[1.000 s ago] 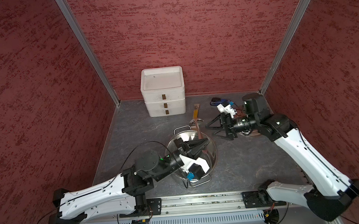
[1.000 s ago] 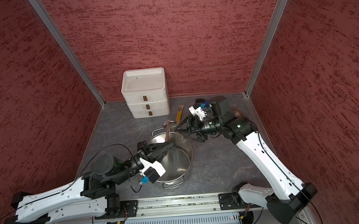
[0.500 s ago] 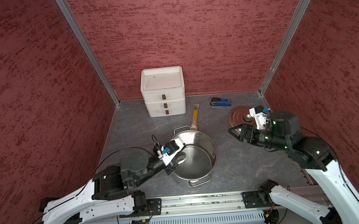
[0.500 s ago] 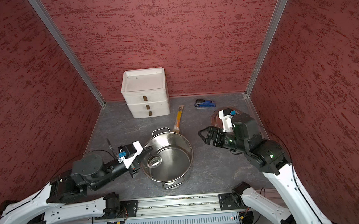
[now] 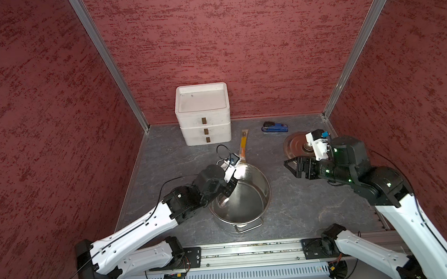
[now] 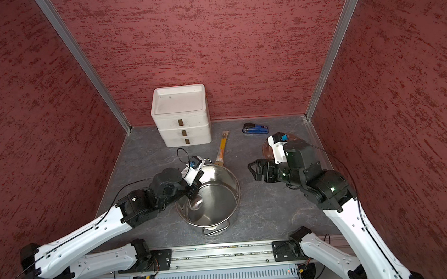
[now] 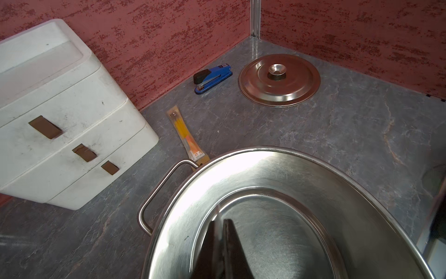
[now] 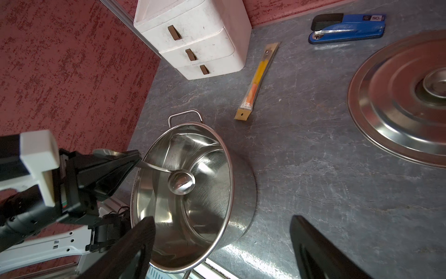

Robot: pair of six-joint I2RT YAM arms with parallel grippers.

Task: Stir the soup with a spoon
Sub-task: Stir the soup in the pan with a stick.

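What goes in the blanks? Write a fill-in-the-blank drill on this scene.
The left gripper is shut on the ladle, whose bowl is inside the ____.
The right gripper is ____ and holds nothing.
The lid lies flat on the ____.
The stapler is ____.
Missing: pot; open; table; blue.

The left tool has swung back over the pot rim, dipping the ladle inside

The left arm stretches forward, its pincer tilted down and pinched tight on the spoon handle, while the right arm bends inward with its pincer tilted down, jaws spread wide, empty.
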